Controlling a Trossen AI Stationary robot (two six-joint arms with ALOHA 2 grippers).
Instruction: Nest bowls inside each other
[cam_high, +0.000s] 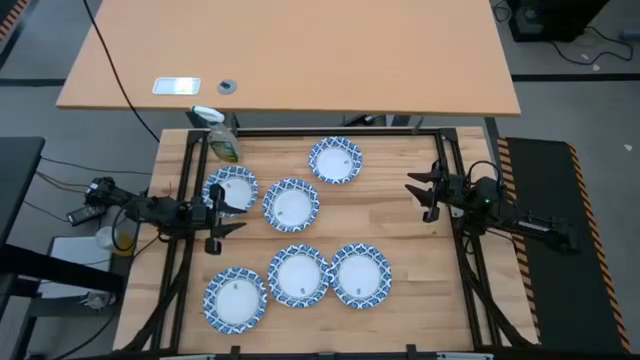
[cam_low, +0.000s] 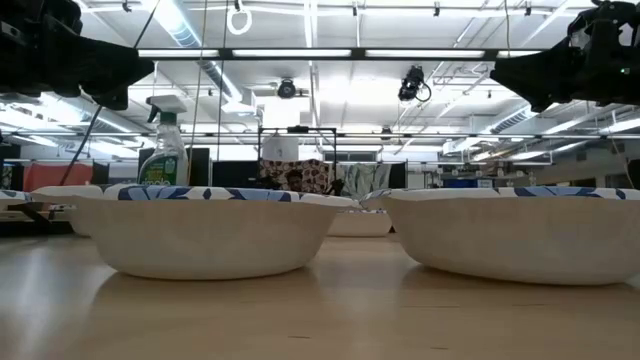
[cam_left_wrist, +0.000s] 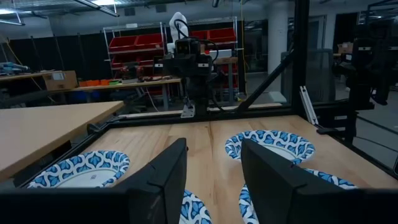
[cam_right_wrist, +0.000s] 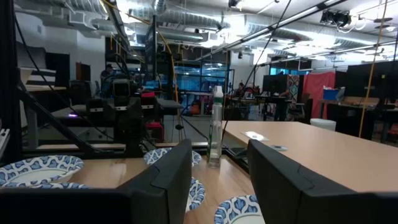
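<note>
Bowls: we count 6 on the table (cam_high: 400, 215), all lying singly, none inside another.
Far bowl: bowl 1 (cam_high: 335, 160) sits alone toward the far edge, right of the bottle (cam_high: 222, 137).
Middle pair: bowl 2 (cam_high: 231, 190) and bowl 3 (cam_high: 291, 204) lie side by side on the left half, rims close or just touching; we cannot tell which.
Near group: bowl 4 (cam_high: 299, 275) and bowl 5 (cam_high: 360, 275) lie next to each other, rims meeting or nearly so, with bowl 6 (cam_high: 235, 299) nearest, at the left.
Left gripper: the left gripper (cam_high: 218, 213) hangs above the table's left edge, just beside bowl 2; its own view shows the fingers spread with nothing between them.
Right gripper: the right gripper (cam_high: 428, 194) hangs above the right edge, well apart from every bowl, its fingers also spread and holding nothing.
Done: as we judge it, nothing yet; no stack has been started.
Left: all 5 nestings, until the 6 bowls form 1 stack.
Likely start: bowl 2 is the closest to the left gripper, so we would expect it to be picked first, with bowl 3 as the handiest target.
Caution: the shallow rims give little to pinch, so each grab needs a clean edge approach.
</note>
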